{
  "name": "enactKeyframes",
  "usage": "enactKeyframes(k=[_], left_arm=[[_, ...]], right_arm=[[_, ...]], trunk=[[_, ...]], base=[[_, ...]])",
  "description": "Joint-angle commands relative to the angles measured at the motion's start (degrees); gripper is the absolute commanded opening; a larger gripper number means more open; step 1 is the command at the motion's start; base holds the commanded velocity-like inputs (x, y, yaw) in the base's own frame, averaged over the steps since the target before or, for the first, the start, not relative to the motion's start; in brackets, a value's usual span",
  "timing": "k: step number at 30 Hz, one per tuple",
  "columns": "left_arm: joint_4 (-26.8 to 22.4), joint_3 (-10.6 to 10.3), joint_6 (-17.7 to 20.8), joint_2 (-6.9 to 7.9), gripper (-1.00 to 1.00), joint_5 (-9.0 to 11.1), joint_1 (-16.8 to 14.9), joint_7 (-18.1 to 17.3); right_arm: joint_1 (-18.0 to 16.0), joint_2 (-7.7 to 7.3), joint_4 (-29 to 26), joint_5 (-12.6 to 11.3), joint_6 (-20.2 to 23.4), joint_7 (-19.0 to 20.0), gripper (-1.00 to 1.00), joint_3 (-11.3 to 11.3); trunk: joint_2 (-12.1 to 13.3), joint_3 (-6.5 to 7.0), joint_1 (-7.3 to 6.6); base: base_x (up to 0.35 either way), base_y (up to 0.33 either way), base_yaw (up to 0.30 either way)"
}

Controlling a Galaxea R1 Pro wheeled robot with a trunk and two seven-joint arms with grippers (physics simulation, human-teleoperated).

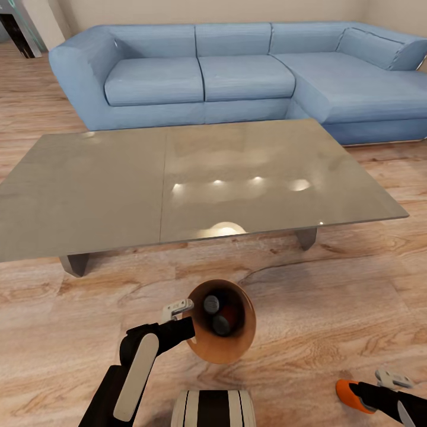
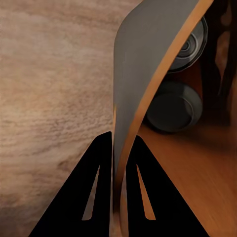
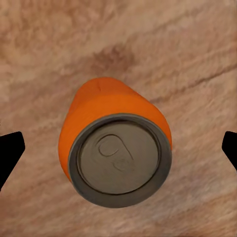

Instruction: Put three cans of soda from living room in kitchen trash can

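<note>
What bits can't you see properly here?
Head view: the picture's edge cuts off the right end effector; it covers part of the orange soda can.
Head view: the trash can wall hides the bodies of the two cans inside.
Left wrist view: its rim covers part of one can.

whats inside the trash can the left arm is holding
Two soda cans sit inside the trash can, their grey tops showing against its dark inside. The rim held by the left end effector hides part of them, and the bin's bottom is not visible.
</note>
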Motion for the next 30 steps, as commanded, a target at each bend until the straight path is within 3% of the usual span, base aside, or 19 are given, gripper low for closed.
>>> enactKeyframes(k=[1,11,24,30], left_arm=[[-0.02,-0.04,-0.41,-0.01,-1.0,1.4,-0.02,-0.09],[-0.02,-0.07,-0.41,-0.01,-1.0,1.4,-0.02,-0.15],[-0.37,-0.62,-0.49,-0.01,-1.0,1.42,-0.09,-0.35],[-0.65,-1.09,-0.49,-0.01,-1.0,1.4,-1.12,-4.96]], right_arm=[[0.0,0.03,0.0,0.02,-0.47,0.01,1.0,0.05],[0.0,-0.07,0.01,0.04,-1.65,0.73,1.0,0.11],[0.0,-0.1,0.01,0.04,-1.72,1.19,1.0,0.05],[0.0,-0.03,0.01,0.04,-1.72,1.17,1.0,0.07]], trunk=[[0.0,0.0,-0.01],[0.0,-0.05,-0.01],[0.0,-1.14,-0.01],[0.0,-1.68,-0.01]], base=[[0.0,0.0,0.0],[0.0,0.0,0.0],[0.0,0.0,0.0],[0.0,0.0,0.0]])
